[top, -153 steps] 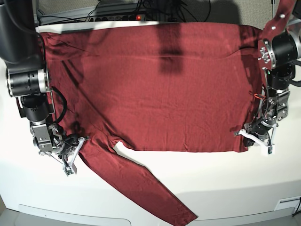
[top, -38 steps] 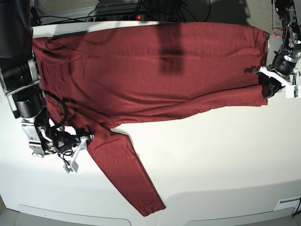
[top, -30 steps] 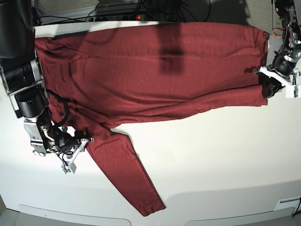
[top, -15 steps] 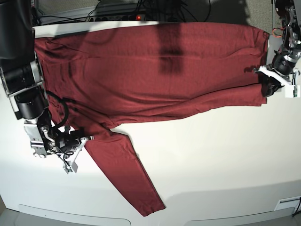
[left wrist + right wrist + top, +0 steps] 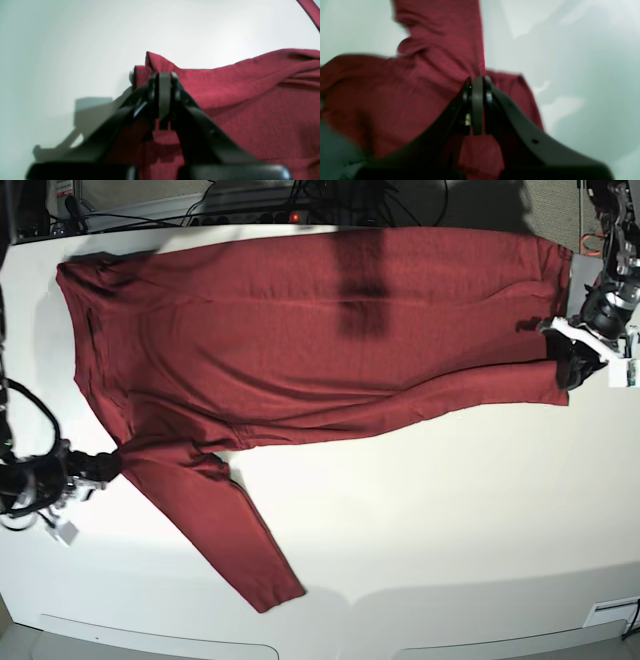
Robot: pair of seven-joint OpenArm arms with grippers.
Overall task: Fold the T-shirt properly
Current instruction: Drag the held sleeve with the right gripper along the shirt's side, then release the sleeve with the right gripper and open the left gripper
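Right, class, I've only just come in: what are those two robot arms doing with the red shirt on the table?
Two robot arms are folding a dark red long-sleeved knit T-shirt spread on a white table. The left gripper is shut on a corner of the shirt's folded edge at the base view's right. The right gripper is shut on fabric where one sleeve joins the body, at that view's left. The sleeve trails loose towards the near edge.

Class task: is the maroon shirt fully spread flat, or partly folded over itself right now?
Partly folded. The T-shirt has its near edge doubled back over the body, forming a slanted fold line; one sleeve trails loose toward the table's front.
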